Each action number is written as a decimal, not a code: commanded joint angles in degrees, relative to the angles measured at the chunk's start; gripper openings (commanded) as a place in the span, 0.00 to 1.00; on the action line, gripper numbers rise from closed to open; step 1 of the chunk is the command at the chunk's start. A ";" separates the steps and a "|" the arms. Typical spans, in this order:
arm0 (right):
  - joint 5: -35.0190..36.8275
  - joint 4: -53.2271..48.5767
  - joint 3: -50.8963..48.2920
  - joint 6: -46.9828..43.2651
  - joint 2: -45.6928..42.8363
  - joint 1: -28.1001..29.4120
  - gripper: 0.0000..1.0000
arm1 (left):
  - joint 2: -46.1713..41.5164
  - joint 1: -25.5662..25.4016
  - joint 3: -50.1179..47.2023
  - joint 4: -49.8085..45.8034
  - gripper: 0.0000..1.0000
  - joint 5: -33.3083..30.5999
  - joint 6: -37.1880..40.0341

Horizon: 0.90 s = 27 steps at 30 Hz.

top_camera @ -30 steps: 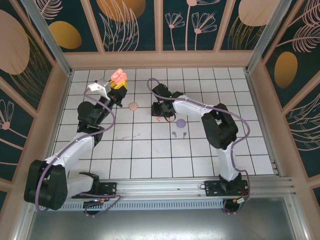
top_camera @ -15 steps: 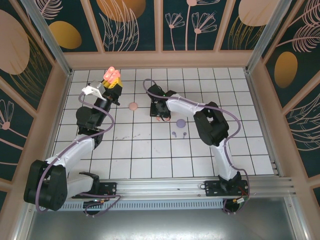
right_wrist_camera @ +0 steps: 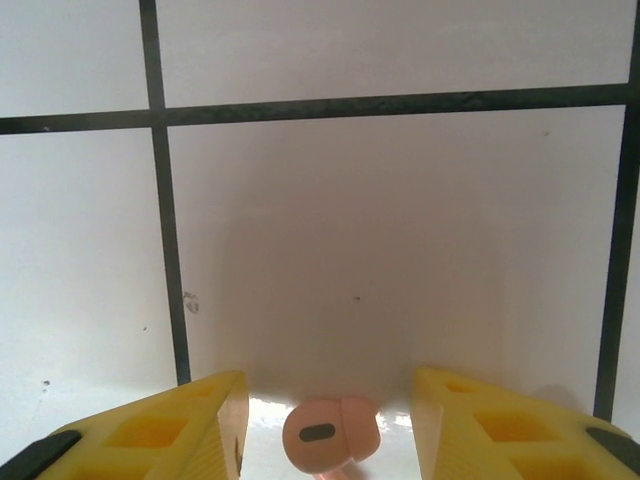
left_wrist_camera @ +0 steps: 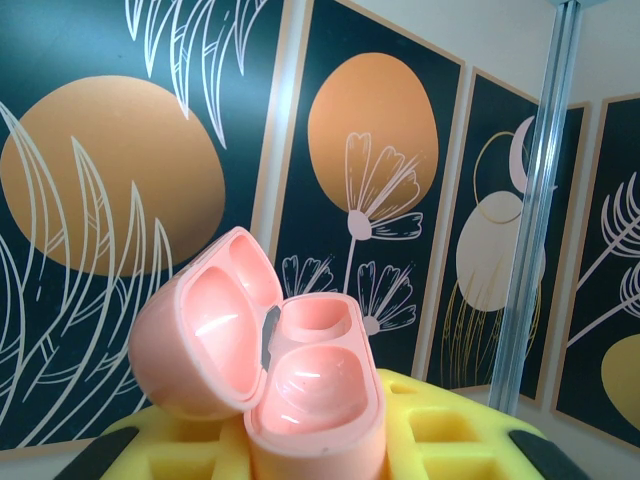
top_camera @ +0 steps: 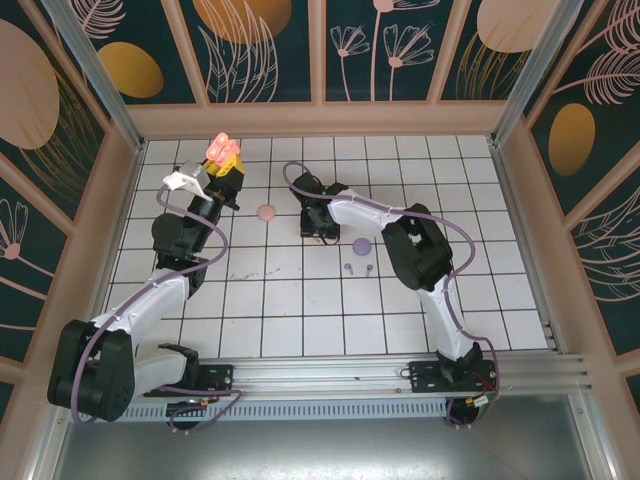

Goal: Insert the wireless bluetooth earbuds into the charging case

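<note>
We clamp the open charging case [left_wrist_camera: 270, 370] in our left fingers [left_wrist_camera: 440, 440]; our right fingers [right_wrist_camera: 190, 425], apart, straddle a pink earbud [right_wrist_camera: 328, 432], which we should pinch next.

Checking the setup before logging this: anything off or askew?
Nothing damaged or spilled. The pink case, lid open and both wells empty, sits clamped in the left gripper. A pink bud lies between the open jaws of the right gripper, touching neither. Two purple buds lie loose on the table.
</note>
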 commanded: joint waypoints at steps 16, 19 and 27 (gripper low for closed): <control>0.59 -1.37 1.48 1.25 2.56 1.64 0.38 | 0.09 -0.20 0.52 0.67 0.00 0.16 0.89; 0.61 -1.38 1.53 1.27 2.49 1.81 0.34 | 0.31 -0.20 0.63 0.62 0.00 0.14 0.89; 0.98 -1.20 1.26 1.36 2.38 2.17 0.28 | 0.51 -0.17 0.76 0.16 0.00 0.32 0.74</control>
